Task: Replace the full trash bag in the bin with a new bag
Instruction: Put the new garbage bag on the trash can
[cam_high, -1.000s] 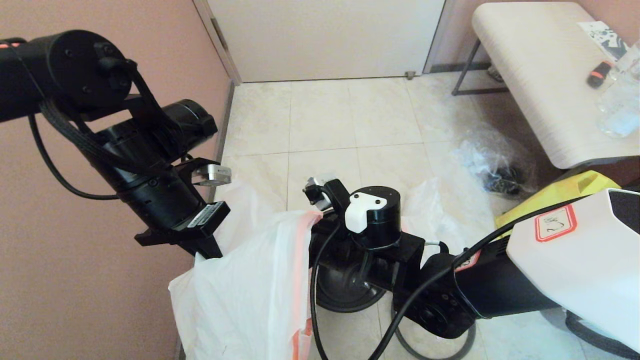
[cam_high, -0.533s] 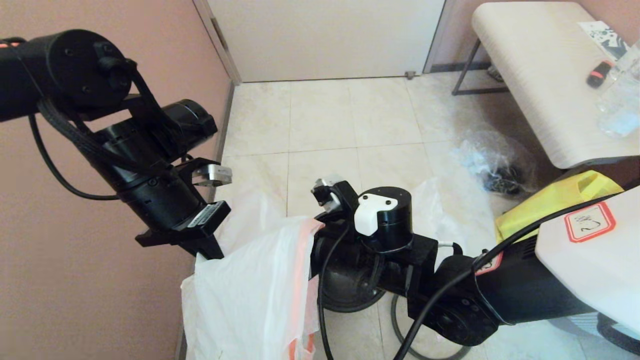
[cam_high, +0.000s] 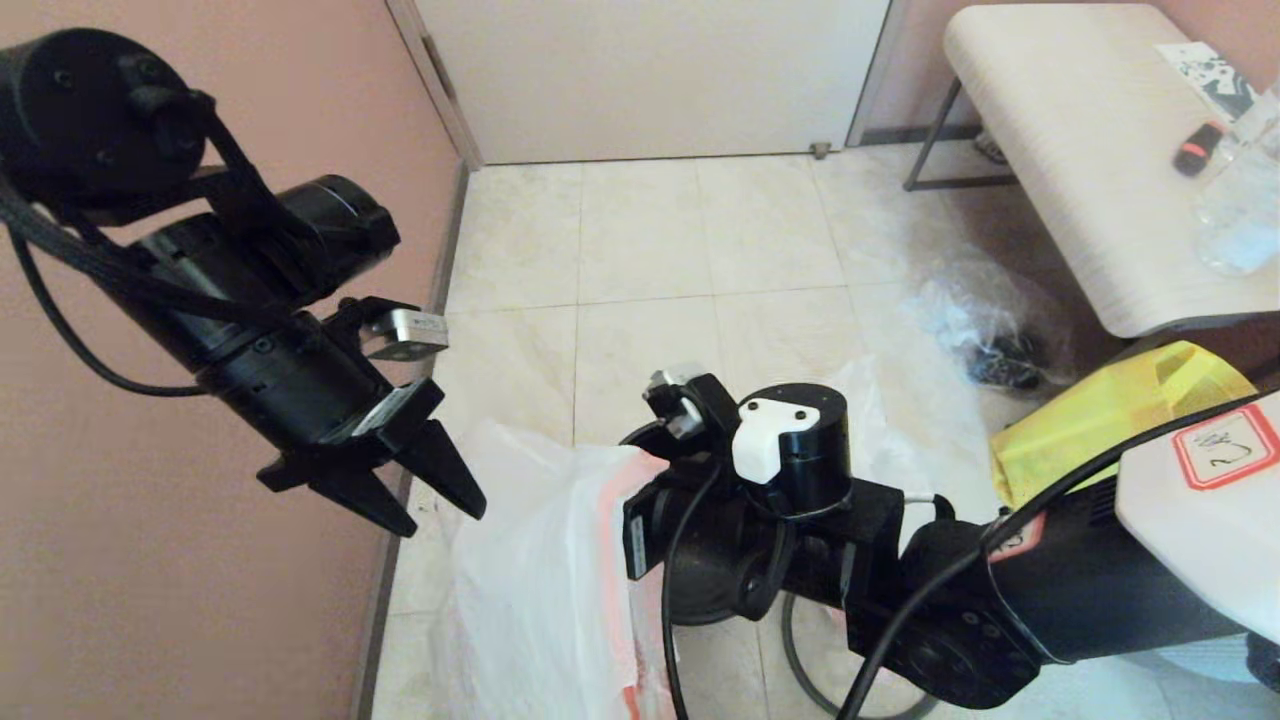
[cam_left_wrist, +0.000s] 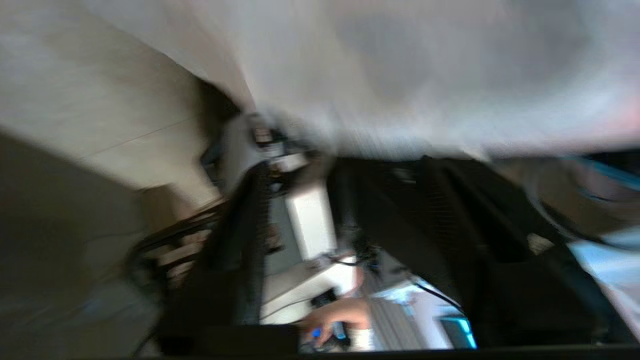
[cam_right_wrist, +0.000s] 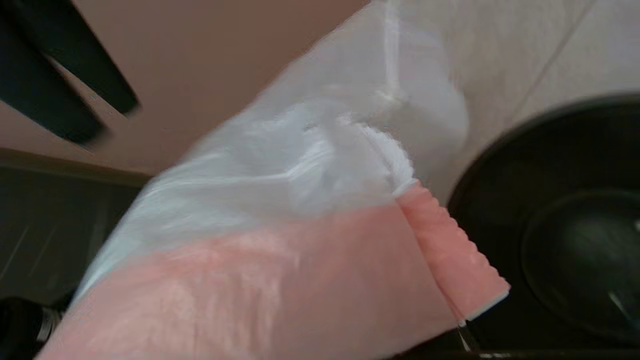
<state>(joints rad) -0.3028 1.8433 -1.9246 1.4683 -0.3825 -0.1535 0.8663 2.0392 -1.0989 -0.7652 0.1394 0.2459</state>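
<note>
Closest to me, the right gripper (cam_high: 640, 470) is clamped tight on the top edge of a thin, crinkly white plastic trash bag (cam_high: 540, 590) with a pink-red band along its mouth; the film hangs slack from the grip in soft folds toward the tiled floor (cam_high: 640, 240). In the right wrist view the same bag (cam_right_wrist: 280, 200) fills most of the picture, its pink hem finely ribbed at the edge. Just beyond it, partly hidden under the right arm, stands the small round black plastic bin (cam_high: 700, 590), smooth-walled; through the right wrist camera the bin (cam_right_wrist: 560, 225) looks bare inside, with the bag hanging outside it, beside the rim. A thin dark grey hoop (cam_high: 800, 660) lies on the tiles just beside the bin.

The left gripper (cam_high: 425, 500) hangs near the pink wall, its two black pointed fingers spread apart and holding nothing, just clear of the bag.

The right arm's white shell carries a red-bordered sticker (cam_high: 1225, 445) whose mark I cannot read. Beside it sits a yellow shopping bag (cam_high: 1100, 420). Farther off, a crumpled clear plastic bag (cam_high: 985, 320) with dark items inside lies on the floor beside a pale wood-grain bench (cam_high: 1080, 150) on black metal legs.
</note>
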